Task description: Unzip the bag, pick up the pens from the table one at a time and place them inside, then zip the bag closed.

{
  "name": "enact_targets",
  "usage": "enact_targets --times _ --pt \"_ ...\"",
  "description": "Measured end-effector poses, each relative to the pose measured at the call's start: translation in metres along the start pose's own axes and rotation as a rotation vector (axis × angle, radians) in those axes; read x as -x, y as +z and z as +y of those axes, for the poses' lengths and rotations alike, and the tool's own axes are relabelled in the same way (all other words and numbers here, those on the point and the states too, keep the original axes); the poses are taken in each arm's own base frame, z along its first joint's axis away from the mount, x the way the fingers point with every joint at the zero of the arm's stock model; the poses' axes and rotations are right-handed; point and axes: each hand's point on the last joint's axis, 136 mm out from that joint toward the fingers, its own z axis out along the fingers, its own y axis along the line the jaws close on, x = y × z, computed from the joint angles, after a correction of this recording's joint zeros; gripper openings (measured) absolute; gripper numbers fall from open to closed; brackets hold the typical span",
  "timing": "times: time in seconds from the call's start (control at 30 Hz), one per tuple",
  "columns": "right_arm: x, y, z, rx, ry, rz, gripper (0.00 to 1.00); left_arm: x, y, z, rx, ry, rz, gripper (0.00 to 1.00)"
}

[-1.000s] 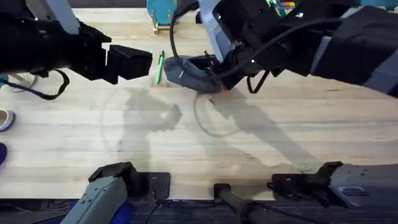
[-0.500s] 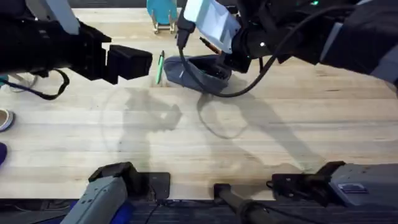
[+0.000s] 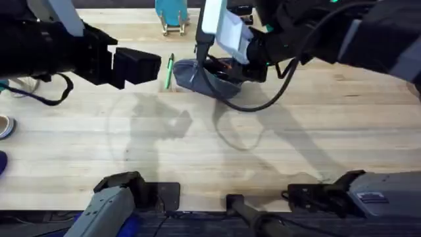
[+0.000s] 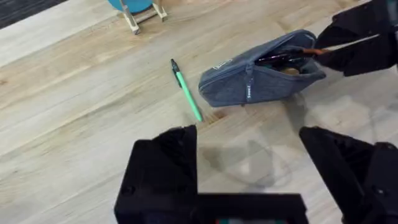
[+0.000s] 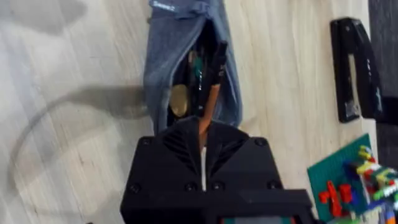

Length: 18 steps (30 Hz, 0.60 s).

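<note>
Now right end effector (image 5: 203, 134) pinching orange pen (image 5: 210, 102) inside open bag (image 4: 261, 74); left end effector (image 4: 249, 162) spread.

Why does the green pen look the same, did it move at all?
No. The green pen lies in the same spot on the table, just left of the bag, with the left claw beside it as before.

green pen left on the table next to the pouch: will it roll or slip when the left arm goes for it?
Probably rolls if nudged sideways: the slim green pen with a black end looks round and lies flat on the smooth pale wooden table. Likely light and stiff, so it should lift without bending. Its thin barrel may slip or pivot between the open fingers of the left gripper.
</note>
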Motion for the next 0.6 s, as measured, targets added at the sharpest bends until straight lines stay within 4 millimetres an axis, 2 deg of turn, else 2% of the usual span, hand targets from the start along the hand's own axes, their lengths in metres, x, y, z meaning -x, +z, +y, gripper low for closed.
enact_targets --times 0.23,0.4,0.6 --pt "-0.011 0.025 0.007 0.054 -0.031 0.035 0.033 0.000 0.000 0.000 0.000 0.000 0.000 0.995" --pt "-0.012 0.034 -0.001 0.040 -0.032 0.026 0.033 0.000 0.000 0.000 0.000 0.000 0.000 0.995" --pt "-0.014 0.045 0.001 0.052 -0.032 0.028 0.033 0.000 0.000 0.000 0.000 0.000 0.000 0.995"
